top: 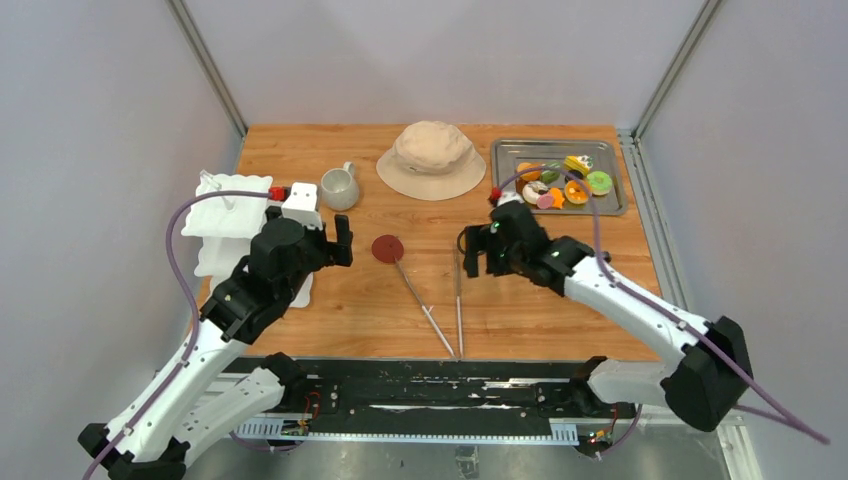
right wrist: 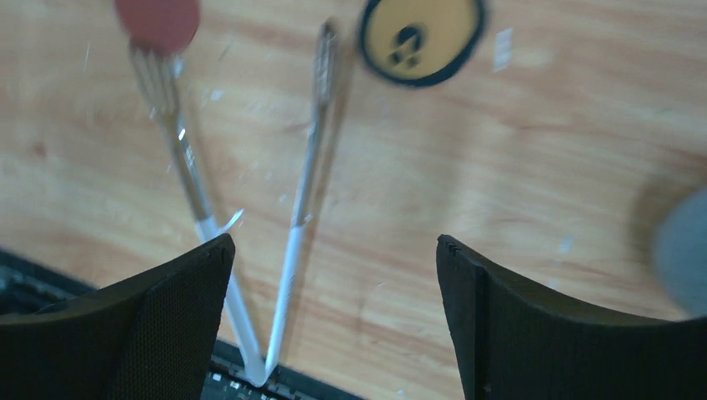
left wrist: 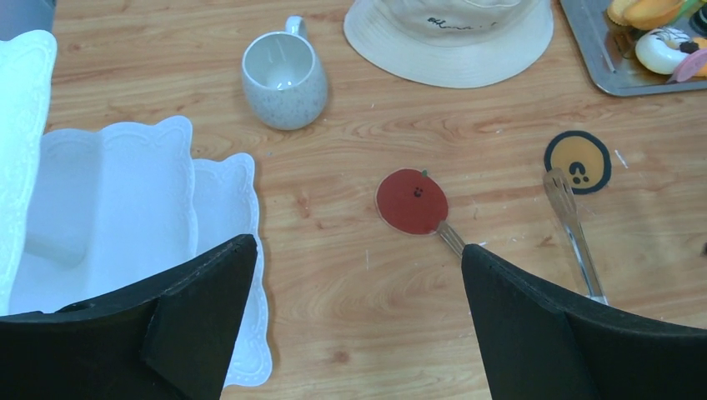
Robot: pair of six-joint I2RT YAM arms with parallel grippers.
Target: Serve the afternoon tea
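The white wavy-edged stand (top: 225,215) (left wrist: 125,192) sits at the table's left. A pale speckled mug (top: 339,188) (left wrist: 284,79) stands upright and empty just right of it. Small colourful pastries (top: 560,180) (left wrist: 659,46) lie in a metal tray (top: 520,146) at the back right. My left gripper (top: 335,240) (left wrist: 357,243) hangs open over bare wood between the stand and a red coaster (left wrist: 411,201), holding nothing. Above the table's middle my right gripper (top: 478,255) (right wrist: 333,239) is open and empty. A blurred grey shape (right wrist: 684,250) shows at the right wrist view's edge.
Long metal tongs (top: 440,300) (right wrist: 304,192) lie in a V, joined at the table's near edge, one tip on the red coaster (top: 388,248). A yellow coaster (left wrist: 578,161) (right wrist: 421,29) lies by the other tip. A beige bucket hat (top: 431,158) sits at the back centre.
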